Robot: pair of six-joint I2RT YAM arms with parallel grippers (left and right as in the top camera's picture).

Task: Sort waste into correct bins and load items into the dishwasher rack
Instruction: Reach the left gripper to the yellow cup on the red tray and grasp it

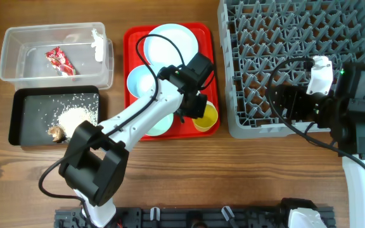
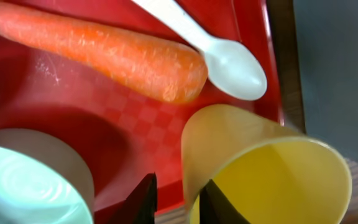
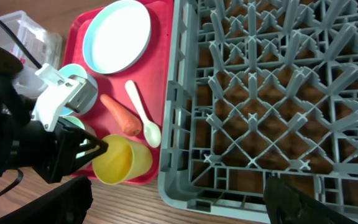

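A: Left end effector (image 2: 179, 186), state?
B: Closing on the small yellow plastic cup (image 2: 272, 180). One finger (image 2: 143, 202) sat outside the wall, the other inside, with the rim between them.
A: Where was the cup?
B: On the flat red serving tray (image 1: 130, 44), in the near corner next to the large square grey plastic dishwasher rack (image 1: 296, 38). Couldn't tell if its base touched the tray.
A: Right end effector (image 3: 179, 186)?
B: Open, fingers wide apart and gripping nothing, hovering over the rack's near edge.
A: Rest of the red tray?
B: The orange carrot (image 2: 104, 53) lay just beside the white plastic spoon (image 2: 229, 62), both just past the cup. The light-blue round plate (image 1: 170, 44) was at the far end and the small light-blue bowl (image 1: 139, 82) on the left side. The pale-green bowl (image 2: 23, 186) was near the cup, partly under the left arm.
A: Bins?
B: The clear plastic rectangular tub (image 1: 18, 63), left of the red tray, held the red crinkled snack wrapper (image 1: 61, 61) and the small white crumpled paper scrap (image 1: 97, 45). The shallow black rectangular tray (image 1: 24, 101), just in front of the tub, held the white rice-like grains (image 1: 76, 116) and the small brown food scrap (image 1: 57, 132) at its near edge.
A: All on what?
B: The wooden surface (image 1: 233, 177).
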